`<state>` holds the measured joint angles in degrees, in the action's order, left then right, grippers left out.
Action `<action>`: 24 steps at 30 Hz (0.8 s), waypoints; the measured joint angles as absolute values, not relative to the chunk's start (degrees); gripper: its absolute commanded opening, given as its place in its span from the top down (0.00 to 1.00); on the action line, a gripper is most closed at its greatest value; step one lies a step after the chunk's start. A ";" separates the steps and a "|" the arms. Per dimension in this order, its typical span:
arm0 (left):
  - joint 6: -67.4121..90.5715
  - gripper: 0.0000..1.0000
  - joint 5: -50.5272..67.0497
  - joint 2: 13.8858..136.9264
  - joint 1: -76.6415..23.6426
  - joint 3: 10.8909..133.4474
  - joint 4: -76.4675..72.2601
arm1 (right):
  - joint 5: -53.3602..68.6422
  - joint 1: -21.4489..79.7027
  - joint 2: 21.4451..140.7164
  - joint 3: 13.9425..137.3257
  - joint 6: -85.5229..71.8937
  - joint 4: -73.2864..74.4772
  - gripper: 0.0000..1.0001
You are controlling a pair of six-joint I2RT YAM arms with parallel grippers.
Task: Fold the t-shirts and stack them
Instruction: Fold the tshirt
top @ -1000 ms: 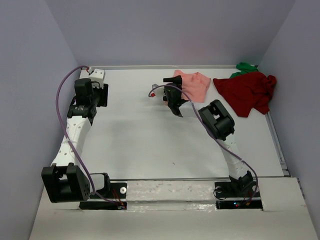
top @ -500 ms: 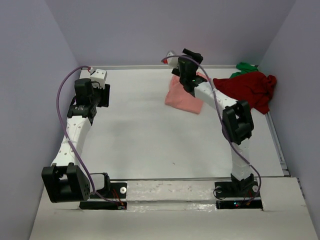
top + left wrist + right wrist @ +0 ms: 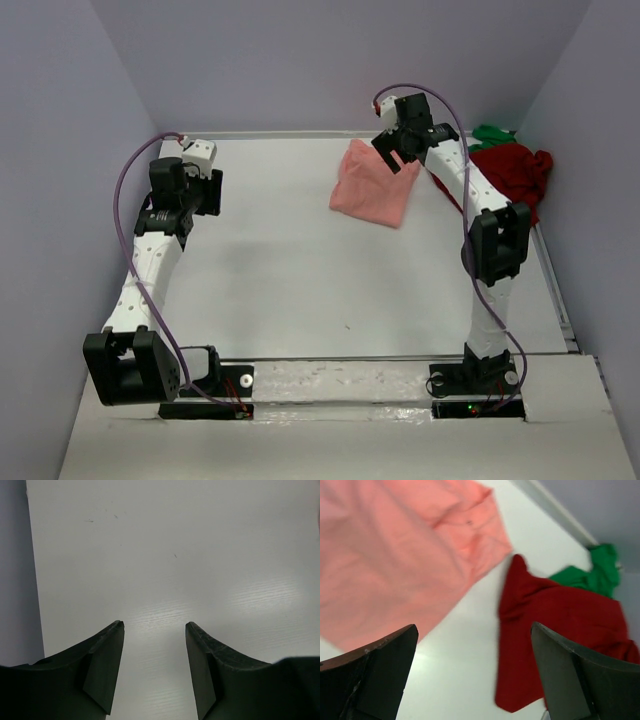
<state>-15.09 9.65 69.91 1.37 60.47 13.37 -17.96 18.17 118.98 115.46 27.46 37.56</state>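
Seen from above, a salmon-pink shirt lies in the upper middle of the desk. A dark red shirt sits crumpled at the upper right, with a green shirt bunched behind it.

In the left wrist view, the left end effector is released over bare desk, grasping nothing.

In the right wrist view, the right end effector is spread wide and empty above the pink and red shirts.

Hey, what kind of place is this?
Probably a robot lab test cell: a left arm and right arm bolted to a white table, plain walls boxing it in, and a pink shirt and red shirt laid out.
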 measured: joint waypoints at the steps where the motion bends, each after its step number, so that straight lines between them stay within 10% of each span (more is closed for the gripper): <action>1: -15.09 0.37 9.85 69.97 1.37 60.47 13.39 | -14.79 18.46 118.98 115.63 25.87 40.42 0.01; 24: -15.16 0.36 11.20 72.03 1.37 60.62 13.76 | 3.03 18.81 139.98 135.28 20.08 53.56 0.00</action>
<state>-15.16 11.20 72.03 1.37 60.62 13.76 3.03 18.81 139.98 135.28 20.08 53.56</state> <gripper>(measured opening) 0.634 0.994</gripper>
